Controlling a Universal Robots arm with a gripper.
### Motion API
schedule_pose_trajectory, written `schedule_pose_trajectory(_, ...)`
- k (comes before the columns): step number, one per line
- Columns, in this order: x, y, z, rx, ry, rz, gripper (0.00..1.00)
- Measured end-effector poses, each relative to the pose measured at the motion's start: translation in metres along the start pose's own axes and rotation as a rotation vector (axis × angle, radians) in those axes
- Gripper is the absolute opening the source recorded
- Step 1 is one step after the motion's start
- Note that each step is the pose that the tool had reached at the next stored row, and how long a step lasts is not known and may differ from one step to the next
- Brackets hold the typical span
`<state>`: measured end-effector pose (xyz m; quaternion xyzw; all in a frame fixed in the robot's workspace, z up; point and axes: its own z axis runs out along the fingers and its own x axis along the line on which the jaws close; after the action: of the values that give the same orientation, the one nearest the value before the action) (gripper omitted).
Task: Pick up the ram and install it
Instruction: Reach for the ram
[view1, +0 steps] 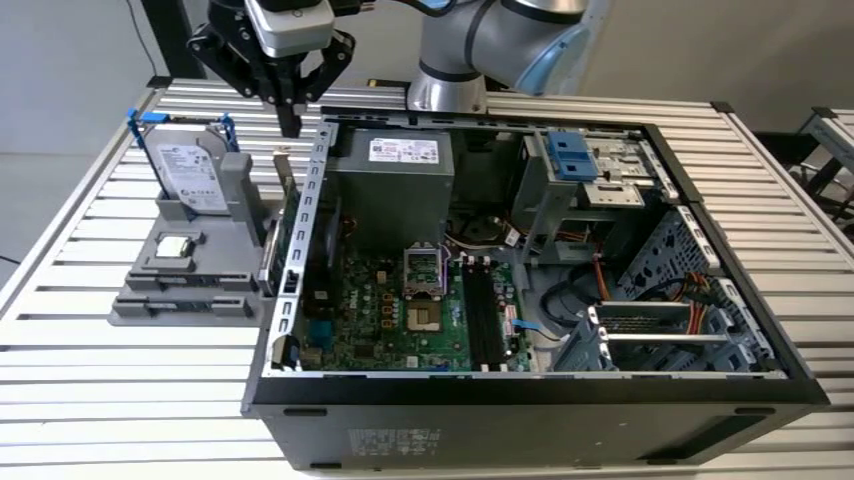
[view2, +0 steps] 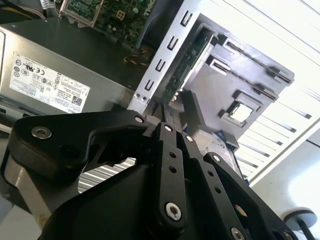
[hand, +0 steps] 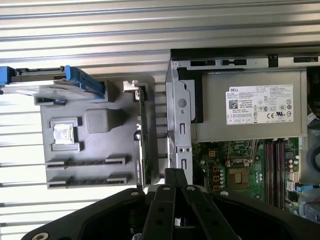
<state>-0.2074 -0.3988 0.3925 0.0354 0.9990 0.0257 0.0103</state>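
In the exterior view the fingers (view1: 286, 118), clenched on nothing, hang at twelve o'clock of the ram (view1: 282, 175), which stands on edge in the grey holder (view1: 230, 238) at the case's (view1: 534, 395) nine o'clock; they should likely spread and straddle its thin edge squarely, clear of the case.

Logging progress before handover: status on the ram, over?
Gripper jaws shut, empty, hovering near ram. Ram on edge in grey holder, beside case wall. Nothing seen between.

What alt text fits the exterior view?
A robot arm's shut black gripper hangs above the thin dark ram strip, which stands on edge in a grey holder beside an open black computer case on a slatted metal table.
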Motion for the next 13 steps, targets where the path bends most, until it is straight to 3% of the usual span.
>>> schedule_pose_trajectory(13, 0.0141, -0.001, -0.0003, -0.0001, 0.0, 0.0, 0.0)
